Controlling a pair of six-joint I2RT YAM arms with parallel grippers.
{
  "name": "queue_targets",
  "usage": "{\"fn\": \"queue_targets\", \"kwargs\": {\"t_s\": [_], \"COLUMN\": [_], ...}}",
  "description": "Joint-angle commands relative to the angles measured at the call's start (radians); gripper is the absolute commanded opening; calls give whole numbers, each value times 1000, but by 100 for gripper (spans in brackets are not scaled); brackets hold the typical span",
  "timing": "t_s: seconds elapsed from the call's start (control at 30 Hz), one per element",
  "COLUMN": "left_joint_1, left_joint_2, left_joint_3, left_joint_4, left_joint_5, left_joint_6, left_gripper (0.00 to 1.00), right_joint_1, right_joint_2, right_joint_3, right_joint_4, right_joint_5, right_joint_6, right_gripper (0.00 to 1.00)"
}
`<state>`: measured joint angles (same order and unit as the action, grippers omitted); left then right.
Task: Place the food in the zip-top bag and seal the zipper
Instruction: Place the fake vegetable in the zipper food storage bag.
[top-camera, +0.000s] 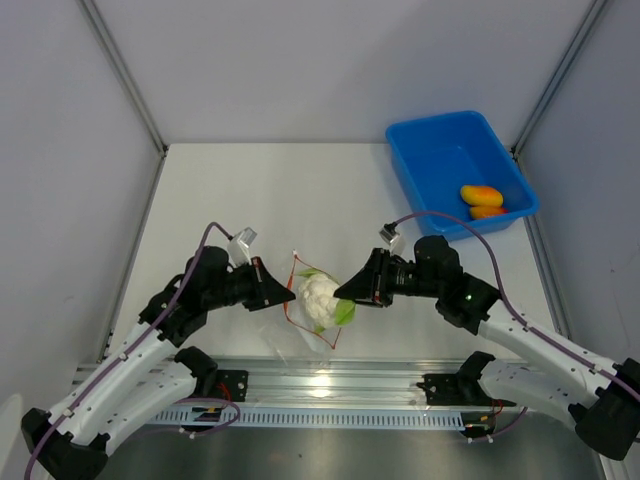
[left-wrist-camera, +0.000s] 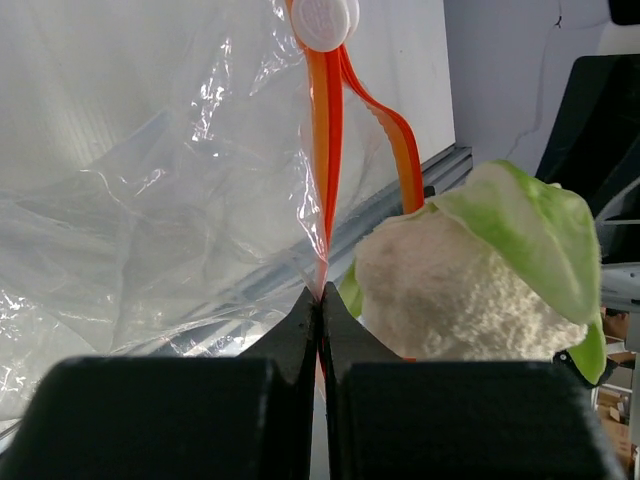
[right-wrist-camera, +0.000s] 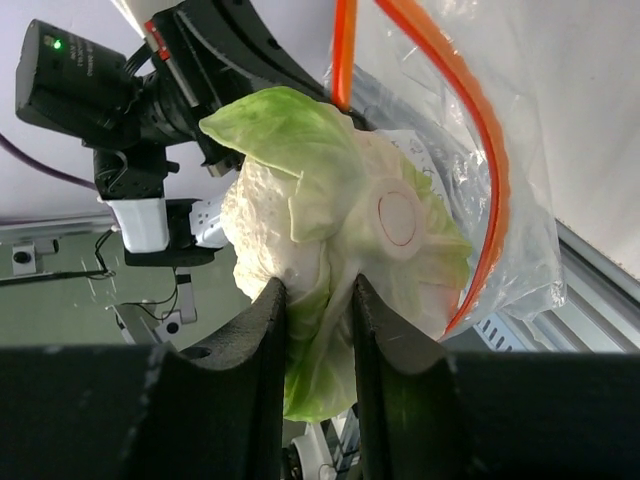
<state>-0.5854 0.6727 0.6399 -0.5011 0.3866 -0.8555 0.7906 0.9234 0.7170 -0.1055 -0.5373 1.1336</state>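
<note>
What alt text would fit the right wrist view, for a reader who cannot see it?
The right pincer grips the toy cauliflower by its green leaves, holding it at the mouth of the clear zip-top bag. The bag's orange zipper curves along the cauliflower's right side; the left arm shows dark behind.

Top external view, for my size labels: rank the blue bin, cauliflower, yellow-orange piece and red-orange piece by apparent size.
1. blue bin
2. cauliflower
3. yellow-orange piece and red-orange piece: too alike to rank.
</note>
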Motion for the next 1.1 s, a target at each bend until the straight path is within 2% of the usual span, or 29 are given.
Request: {"fn": "queue_targets", "kwargs": {"t_s": [0.0, 0.27, 0.33, 0.47, 0.8, 1.0, 1.07], "left_joint_1": [-5, -5, -5, -5, -5, -7, -7], "left_joint_2": [-22, -41, -38, -19, -35, -39, -38], "left_joint_3": [32, 20, 21, 38, 30, 18, 14], "left_joint_4": [45, 87, 99, 95, 91, 96, 107], "left_joint_5": [26, 52, 58, 75, 92, 101, 110], "left_joint_6": [10, 13, 13, 10, -17, -36, -43], "left_gripper": [1, 1, 1, 1, 0, 0, 1], "right_joint_1": [6, 24, 33, 65, 162, 213, 228], "right_joint_2": [15, 113, 150, 212, 313, 368, 380], "right_joint_3": [7, 18, 53, 136, 206, 275, 295], "right_joint_4": [50, 56, 4, -114, -68, -77, -76], "right_joint_5": [20, 30, 42, 123, 309, 440, 490], "right_joint_6": [22, 35, 0, -99, -135, -185, -196], "right_gripper": [0, 0, 0, 0, 0, 14, 15]}}
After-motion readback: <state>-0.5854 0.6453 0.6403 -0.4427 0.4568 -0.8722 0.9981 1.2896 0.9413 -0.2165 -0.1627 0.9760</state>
